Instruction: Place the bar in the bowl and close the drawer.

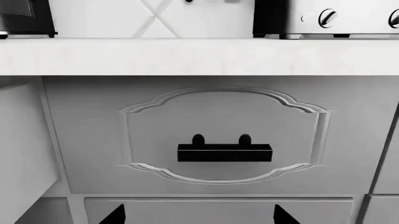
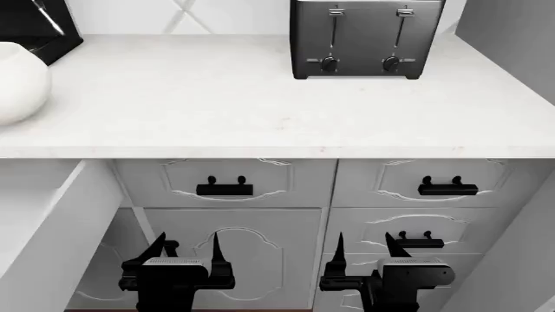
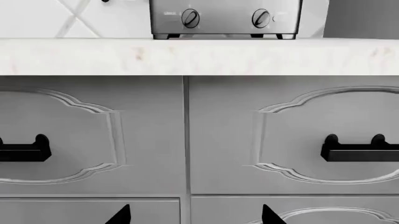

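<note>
The white bowl (image 2: 15, 79) stands on the counter at the far left, partly cut off by the frame edge. The drawer (image 2: 74, 218) stands pulled out at the lower left; I see its pale side wall and a strip of its inside, and its side also shows in the left wrist view (image 1: 22, 154). The bar is out of view. My left gripper (image 2: 188, 244) (image 1: 198, 217) is open and empty, low in front of the cabinet fronts. My right gripper (image 2: 364, 244) (image 3: 194, 217) is open and empty beside it.
A dark toaster (image 2: 366, 38) stands at the back of the white counter (image 2: 260, 110). A black coffee machine (image 2: 30, 23) is at the back left. Closed grey drawers with black handles (image 2: 225, 189) (image 2: 448, 188) face me under the counter edge.
</note>
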Robot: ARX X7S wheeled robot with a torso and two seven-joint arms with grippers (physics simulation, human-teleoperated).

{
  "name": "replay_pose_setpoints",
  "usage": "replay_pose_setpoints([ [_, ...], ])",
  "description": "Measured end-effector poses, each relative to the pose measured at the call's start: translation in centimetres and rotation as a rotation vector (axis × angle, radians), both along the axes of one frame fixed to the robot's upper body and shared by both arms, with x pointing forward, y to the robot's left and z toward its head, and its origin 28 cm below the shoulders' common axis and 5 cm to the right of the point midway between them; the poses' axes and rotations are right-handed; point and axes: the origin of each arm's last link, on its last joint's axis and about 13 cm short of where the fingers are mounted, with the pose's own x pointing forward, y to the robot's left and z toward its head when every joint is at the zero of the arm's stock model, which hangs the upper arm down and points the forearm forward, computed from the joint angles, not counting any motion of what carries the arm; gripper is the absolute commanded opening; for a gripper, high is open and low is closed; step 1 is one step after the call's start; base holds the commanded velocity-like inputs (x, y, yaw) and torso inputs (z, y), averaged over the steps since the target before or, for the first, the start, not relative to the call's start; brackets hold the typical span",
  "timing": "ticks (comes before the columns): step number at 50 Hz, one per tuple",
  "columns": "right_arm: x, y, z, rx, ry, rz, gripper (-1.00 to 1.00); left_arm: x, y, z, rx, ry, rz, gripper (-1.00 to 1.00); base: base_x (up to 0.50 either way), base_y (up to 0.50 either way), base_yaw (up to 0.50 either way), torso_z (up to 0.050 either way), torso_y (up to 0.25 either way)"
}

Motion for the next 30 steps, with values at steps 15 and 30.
replay_pose_setpoints([
  [15, 0.0, 0.0, 0.0, 0.005, 0.005, -0.006, 1.00, 0.0, 0.0, -0.1, -0.006, 0.012, 0.001, 1.00, 0.00, 0.00, 0.00, 0.023, 0.000],
  [30, -0.2, -0.5, 1.7, -0.012, -0.005, -0.017, 1.00, 0.3, 0.2, 1.8, -0.018, 0.046, -0.012, 1.00, 0.00, 0.00, 0.00, 0.050, 0.000],
])
